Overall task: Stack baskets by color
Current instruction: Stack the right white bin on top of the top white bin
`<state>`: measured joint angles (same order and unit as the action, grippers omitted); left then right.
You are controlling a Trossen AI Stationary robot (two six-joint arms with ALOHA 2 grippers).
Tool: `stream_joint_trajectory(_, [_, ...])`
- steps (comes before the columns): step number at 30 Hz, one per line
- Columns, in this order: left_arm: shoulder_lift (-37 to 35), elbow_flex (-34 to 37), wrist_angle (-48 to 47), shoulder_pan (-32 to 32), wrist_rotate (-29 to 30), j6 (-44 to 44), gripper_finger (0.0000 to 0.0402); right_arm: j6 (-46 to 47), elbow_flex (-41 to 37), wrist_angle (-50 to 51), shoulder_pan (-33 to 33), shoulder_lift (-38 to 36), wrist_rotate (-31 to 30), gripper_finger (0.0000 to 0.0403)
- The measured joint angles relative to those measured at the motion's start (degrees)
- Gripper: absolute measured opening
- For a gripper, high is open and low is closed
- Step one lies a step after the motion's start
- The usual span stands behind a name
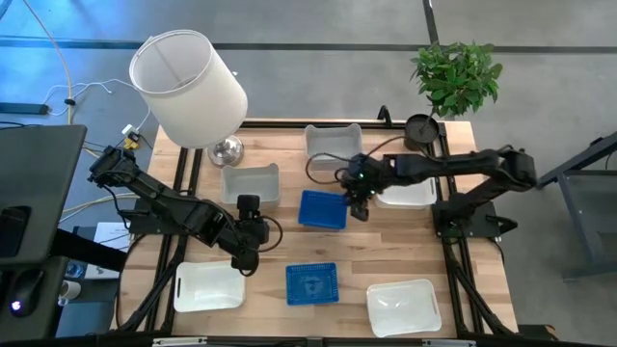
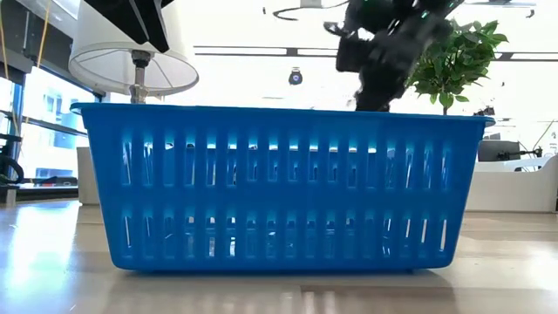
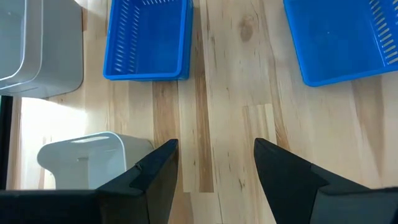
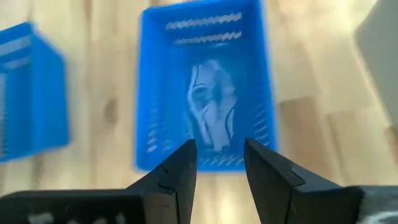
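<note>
The right gripper (image 1: 359, 204) sat over the middle of the bench (image 1: 386, 260), right at the three o'clock edge of the centre blue basket (image 1: 321, 209), and this looked like the blue step of the sort. In the right wrist view its fingers (image 4: 180, 168) stood partly spread with nothing between them, the basket's near rim just beyond the tips. Whether they were letting go of that rim or lining up to take it, the blur in that view made hard to call. A second blue basket (image 1: 311, 282) lay apart at six o'clock from the first, so the blue pair was not yet nested. My read: the next move called for a clean pinch on one short wall of a blue basket, a lift clear of the wood, and a square drop into its twin.

The left gripper (image 1: 249, 253) waited well up at seven o'clock of centre, beside the white basket (image 1: 207, 286), fingers (image 3: 155, 180) spread wide and empty over bare wood. More white and grey baskets lay scattered towards twelve, three and five o'clock, unsorted.
</note>
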<state>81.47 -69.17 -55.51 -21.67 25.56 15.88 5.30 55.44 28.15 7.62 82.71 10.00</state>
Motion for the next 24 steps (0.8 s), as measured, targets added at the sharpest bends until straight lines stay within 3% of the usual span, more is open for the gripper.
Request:
stream_joint_trajectory(7, [0.0, 0.0, 0.0, 0.0, 0.0, 0.0, 0.0195, 4.4, 0.0, 8.3, -10.4, -3.9, -0.1, 0.0122])
stream_joint_trajectory(14, [0.0, 0.0, 0.0, 0.0, 0.1, 0.0, 0.0195, 10.9, 0.0, 10.5, -23.6, -5.2, -0.5, 0.0121])
stream_joint_trajectory(24, [0.0, 0.0, 0.1, 0.0, 0.1, 4.6, 0.0195, 21.8, 0.0, 10.6, -40.6, -5.2, -9.1, 0.0121])
